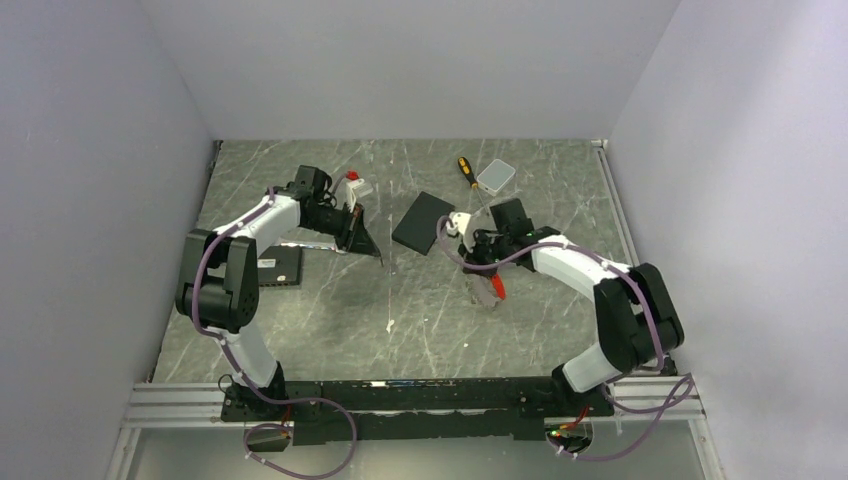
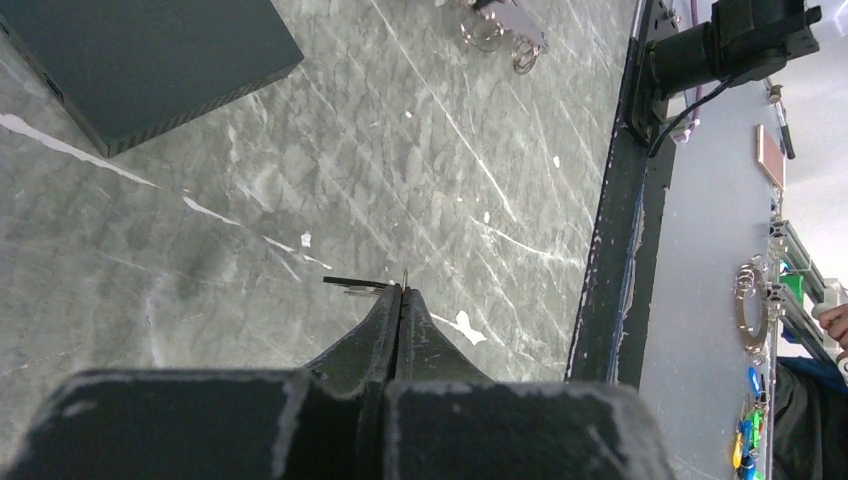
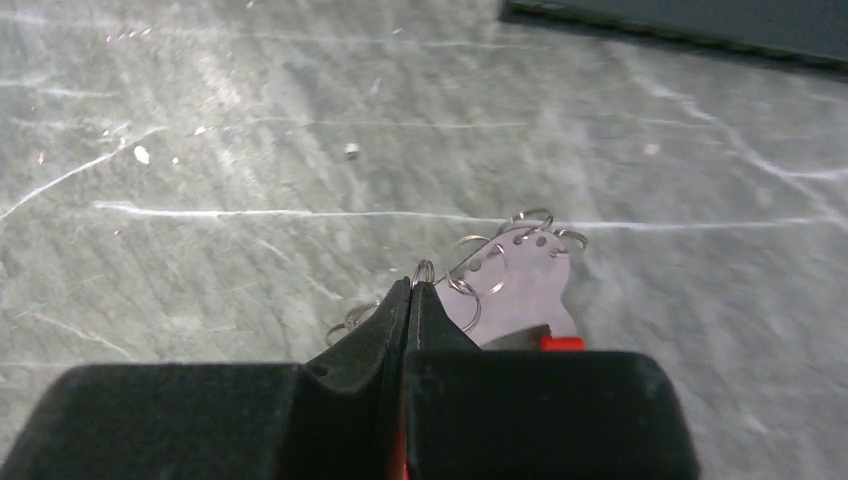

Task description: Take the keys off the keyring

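Silvery wire rings (image 3: 540, 225) and a flat silvery tab (image 3: 520, 285) with a row of holes are hanging as one bunch above the grey table (image 1: 330, 320). This bunch, with a red part (image 3: 561, 343) at its near end, is the keyring (image 1: 492, 290). It is held up right of centre, near the black pad (image 1: 424, 222) but apart from it.

The right gripper (image 3: 410, 285) is holding up the keyring. Its jaws are pressing together and pinching one small ring (image 3: 424, 270) of the bunch at the very tips.

The left gripper (image 2: 402, 292) is hovering to the left of the pad, well apart from the keyring. Its jaws are likewise clenching tight. A fine wire end (image 2: 405, 274) is poking out past the tips, and a thin dark strip (image 2: 355, 285) is sticking out sideways from them, with a second thin strip just beside it.

Whether that strip is one of the keys cannot be told. Within the bunch, single keys cannot be told apart in any view.
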